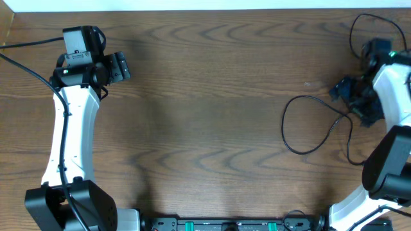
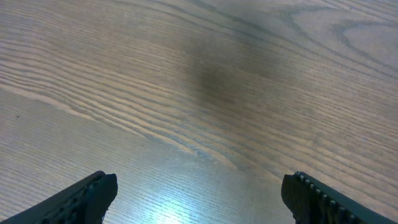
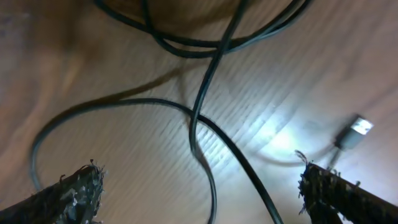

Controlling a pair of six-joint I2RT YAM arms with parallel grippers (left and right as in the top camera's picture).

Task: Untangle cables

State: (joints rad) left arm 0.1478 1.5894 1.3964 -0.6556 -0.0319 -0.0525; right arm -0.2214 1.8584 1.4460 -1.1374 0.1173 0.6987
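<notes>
brown wood-grain table (image 1: 212,115) seen from above, with a white and black robot arm on each side.

the left arm (image 1: 70,135) reaches up the left side of the table toward the far edge. the left gripper (image 1: 119,67) points right over bare wood, well apart from any cord. in the left wrist view its fingers (image 2: 93,196) sit at the two lower corners, spread wide, with only wood grain and a soft shadow between them.

the right arm (image 1: 395,128) stands at the right edge. the right gripper (image 1: 352,101) hangs over the right part of the table, just above the black cables (image 1: 284,127). from overhead, one thin black cord makes a large open loop that bulges left from the gripper toward the table's middle, then curls back under the arm.

in the right wrist view the gripper (image 3: 199,175) is spread wide and grips nothing; its worn, rough-edged fingertips (image 3: 84,186) show at the lower left and lower right. on the wood between and beyond them the black cables (image 3: 194,121) cross one another: one strand runs from the far side down the middle, another sweeps in a curve from the left and passes across it. a small metal-tipped plug (image 3: 356,129) lies at the right beside a bright glare patch. whether any marking is on the plug cannot be told; it is too blurred.
</notes>
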